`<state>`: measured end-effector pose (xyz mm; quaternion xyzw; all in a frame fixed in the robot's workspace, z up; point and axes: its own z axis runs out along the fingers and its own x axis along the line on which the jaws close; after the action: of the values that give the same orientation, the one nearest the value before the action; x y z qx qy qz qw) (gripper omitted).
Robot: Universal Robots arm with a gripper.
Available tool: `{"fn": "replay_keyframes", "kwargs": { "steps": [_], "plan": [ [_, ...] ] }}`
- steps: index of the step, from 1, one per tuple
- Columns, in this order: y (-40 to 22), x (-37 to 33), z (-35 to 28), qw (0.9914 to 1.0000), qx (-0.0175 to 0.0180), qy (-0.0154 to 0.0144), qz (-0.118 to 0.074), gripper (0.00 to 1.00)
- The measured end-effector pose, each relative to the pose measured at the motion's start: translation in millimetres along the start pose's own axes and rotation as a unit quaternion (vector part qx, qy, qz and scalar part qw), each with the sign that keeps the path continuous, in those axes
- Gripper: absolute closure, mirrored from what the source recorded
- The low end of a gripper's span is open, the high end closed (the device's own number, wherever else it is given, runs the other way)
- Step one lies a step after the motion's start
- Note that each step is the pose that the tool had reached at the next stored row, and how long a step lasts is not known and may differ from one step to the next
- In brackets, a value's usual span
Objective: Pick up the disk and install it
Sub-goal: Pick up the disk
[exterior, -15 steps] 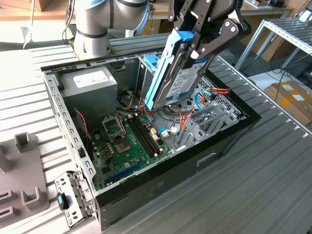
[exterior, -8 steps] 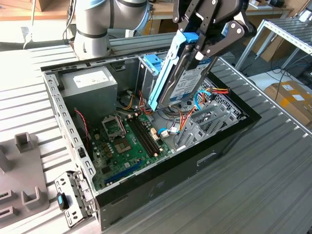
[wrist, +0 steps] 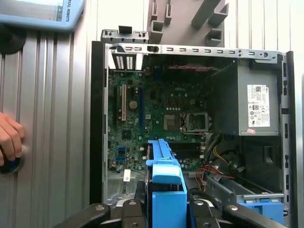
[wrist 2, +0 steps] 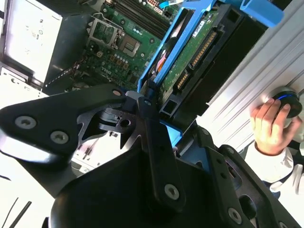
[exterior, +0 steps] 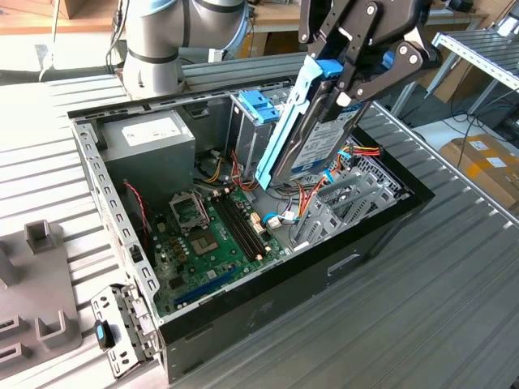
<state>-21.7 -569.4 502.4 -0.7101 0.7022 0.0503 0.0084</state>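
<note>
The gripper is clamped on the disk, holding it steeply tilted with its blue rails showing. The disk hangs above the open computer case, its lower end dipping inside. A person's hand rests just outside the case.
</note>
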Motion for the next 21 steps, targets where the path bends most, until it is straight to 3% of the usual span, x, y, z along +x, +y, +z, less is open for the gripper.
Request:
{"fn": "replay_keyframes", "kwargs": {
  "steps": [21],
  "plan": [
    [-11.1, 20.5, -1.6, 1.0, 0.0, -0.0001, 0.0, 0.63]
  ]
}}
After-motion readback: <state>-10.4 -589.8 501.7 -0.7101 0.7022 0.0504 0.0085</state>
